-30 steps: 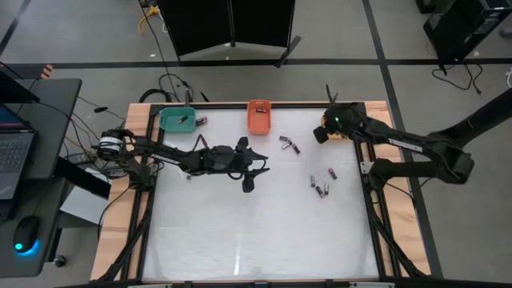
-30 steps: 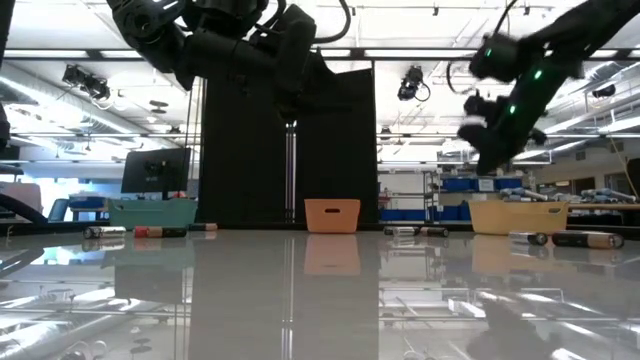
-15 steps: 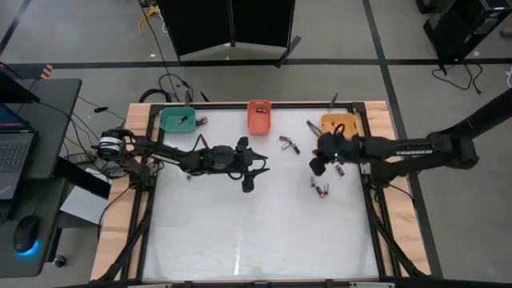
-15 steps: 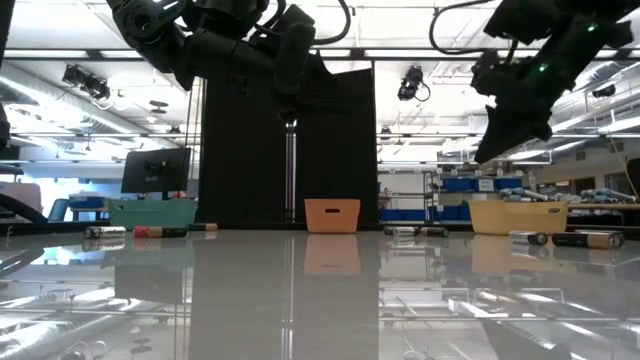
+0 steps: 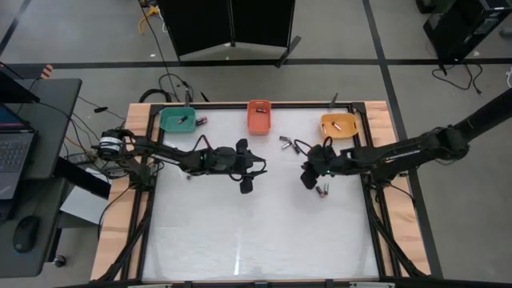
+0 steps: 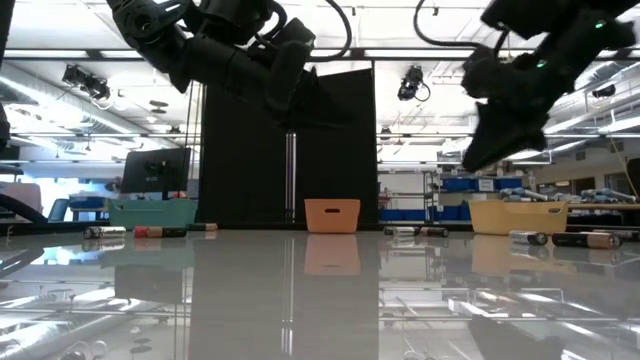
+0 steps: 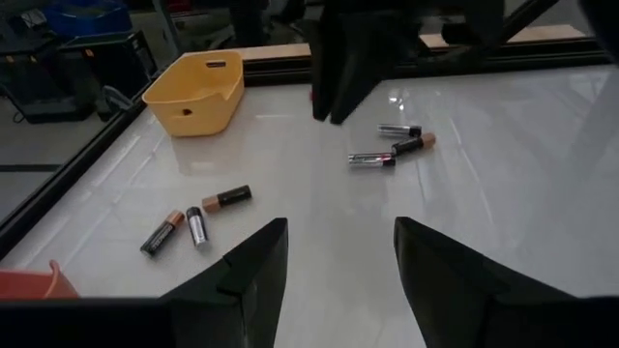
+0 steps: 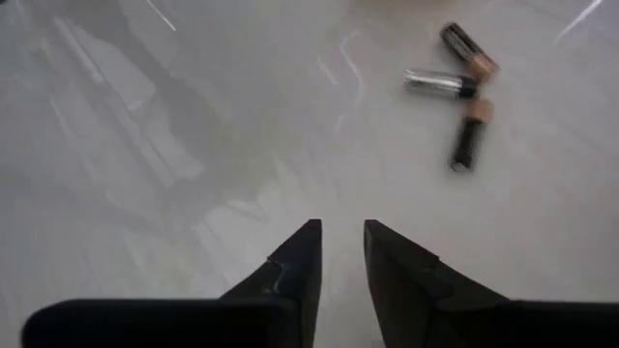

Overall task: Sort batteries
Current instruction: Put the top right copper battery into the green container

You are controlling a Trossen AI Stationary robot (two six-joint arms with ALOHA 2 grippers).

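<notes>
Broadly, your white tabletop (image 5: 240, 224) fills the middle of the high view, with both dark arms reaching in over its far half. Along the far edge you have three bins: a teal bin (image 5: 177, 120) on the left, an orange bin (image 5: 258, 117) in the middle and a yellow bin (image 5: 338, 124) on the right.

Your left tool (image 5: 247, 185) hangs above the tabletop near the centre, its fingers (image 7: 253, 274) about half open with nothing between them. Your right tool (image 5: 306, 179) hovers over the right half, just beside a small cluster of batteries (image 5: 322, 190); its fingers (image 8: 295, 261) show a narrow gap and grip nothing.

More batteries (image 5: 290, 145) lie loose between the orange and yellow bins. One sits inside the teal bin, one in the orange bin, one in the yellow bin, and one rests on the tabletop just outside the teal bin.
</notes>
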